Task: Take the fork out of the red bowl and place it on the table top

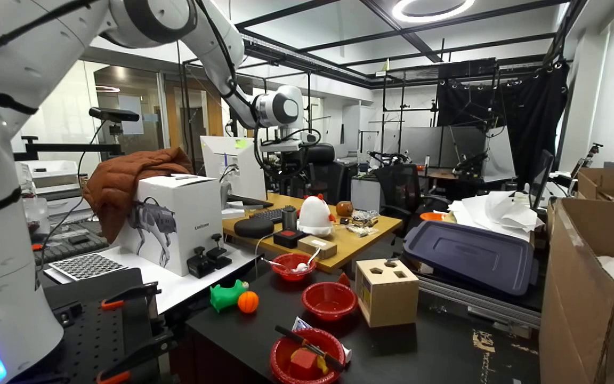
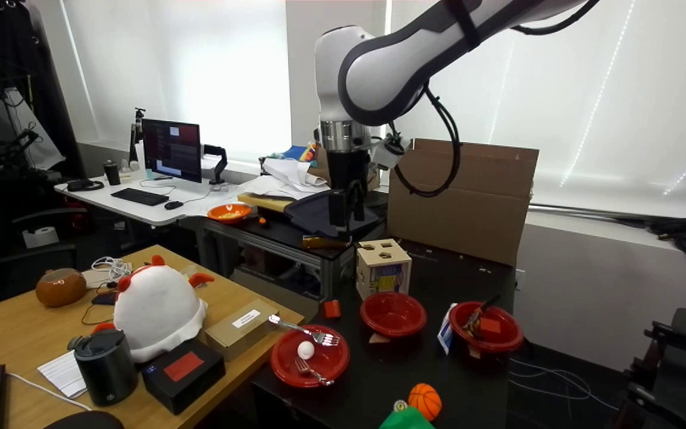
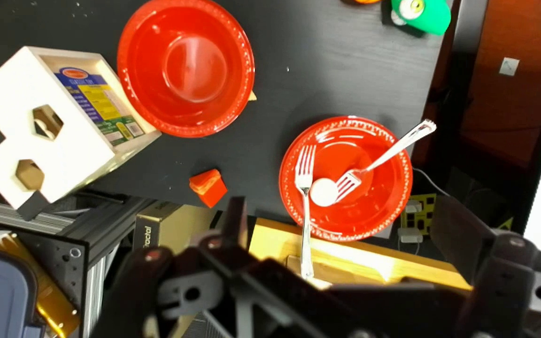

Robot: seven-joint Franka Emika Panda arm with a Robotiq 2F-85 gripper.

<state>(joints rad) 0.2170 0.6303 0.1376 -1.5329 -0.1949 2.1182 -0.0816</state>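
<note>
The red bowl (image 3: 369,209) stands near a corner of the black table top (image 3: 308,65); it also shows in both exterior views (image 1: 284,273) (image 2: 283,361). Two silver forks rest in it beside a white egg-like ball (image 3: 324,192). A fork (image 3: 305,180) has its tines inside and its handle sticking out over the rim towards the wooden desk. Another fork (image 3: 395,149) leans over the opposite part of the rim. My gripper (image 3: 348,211) is open and empty, its fingers wide apart, high above the table; it also shows in an exterior view (image 2: 348,223).
An empty red bowl (image 3: 190,65) and a wooden shape-sorter box (image 3: 68,122) stand beside it. A red block (image 3: 208,188) lies near the table edge. Another red bowl (image 2: 492,342) holds items. An orange ball (image 2: 425,401) and green toy (image 1: 227,295) stand at the side.
</note>
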